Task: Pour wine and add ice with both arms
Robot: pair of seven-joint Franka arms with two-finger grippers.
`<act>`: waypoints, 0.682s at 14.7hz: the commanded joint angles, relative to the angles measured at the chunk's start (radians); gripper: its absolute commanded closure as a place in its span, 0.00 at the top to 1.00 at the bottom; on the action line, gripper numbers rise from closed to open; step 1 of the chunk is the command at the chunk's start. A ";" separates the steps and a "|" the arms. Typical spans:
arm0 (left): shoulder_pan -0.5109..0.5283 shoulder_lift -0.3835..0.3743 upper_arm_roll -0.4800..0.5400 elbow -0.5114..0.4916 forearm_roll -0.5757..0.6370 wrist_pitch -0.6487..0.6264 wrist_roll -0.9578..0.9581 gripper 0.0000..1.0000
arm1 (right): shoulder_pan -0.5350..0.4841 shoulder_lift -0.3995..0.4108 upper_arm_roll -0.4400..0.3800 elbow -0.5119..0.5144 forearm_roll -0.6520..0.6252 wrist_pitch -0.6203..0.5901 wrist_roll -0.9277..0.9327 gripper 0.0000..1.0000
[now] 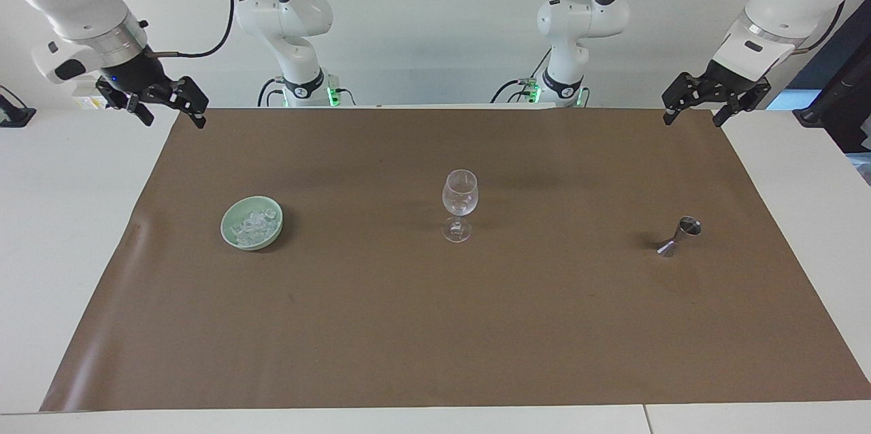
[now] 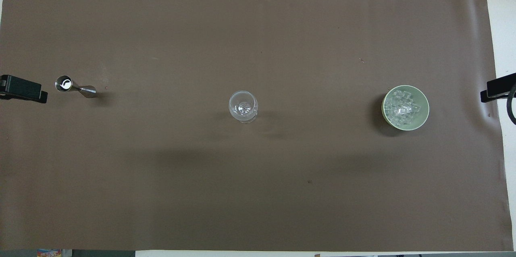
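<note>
1. My left claw (image 1: 714, 106) hangs open and empty over the middle of the desk's left edge; my right claw (image 1: 155, 104) mirrors it, both waiting.
2. The ice (image 1: 253, 228) sits in the green bowl (image 1: 235, 238) toward the right arm's end.
3. I judge the wine glass (image 1: 460, 203) mid-desk and the slim jigger (image 1: 678, 237) easily toppled.
4. Wide bare mat (image 1: 435, 339) surrounds everything.

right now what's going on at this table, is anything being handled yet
Nothing is held yet. The left gripper and right gripper hang open by the middle of the mat's left and right edges, waiting. On the mat an empty wine glass stands between a green bowl of ice and a metal jigger.
</note>
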State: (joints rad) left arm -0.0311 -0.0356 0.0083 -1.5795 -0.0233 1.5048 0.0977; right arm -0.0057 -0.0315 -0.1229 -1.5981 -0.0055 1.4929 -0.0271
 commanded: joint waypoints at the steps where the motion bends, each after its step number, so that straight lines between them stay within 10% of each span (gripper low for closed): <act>1: -0.003 -0.020 -0.005 -0.025 0.000 0.011 0.002 1.00 | 0.000 -0.019 0.003 -0.020 -0.016 0.017 -0.019 1.00; 10: -0.003 -0.027 -0.007 -0.039 0.000 0.009 0.011 1.00 | -0.002 -0.019 0.003 -0.020 -0.016 0.015 -0.019 1.00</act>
State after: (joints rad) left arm -0.0324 -0.0357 0.0024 -1.5836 -0.0233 1.5040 0.0977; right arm -0.0057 -0.0315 -0.1229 -1.5981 -0.0064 1.4929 -0.0271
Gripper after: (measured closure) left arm 0.000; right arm 0.000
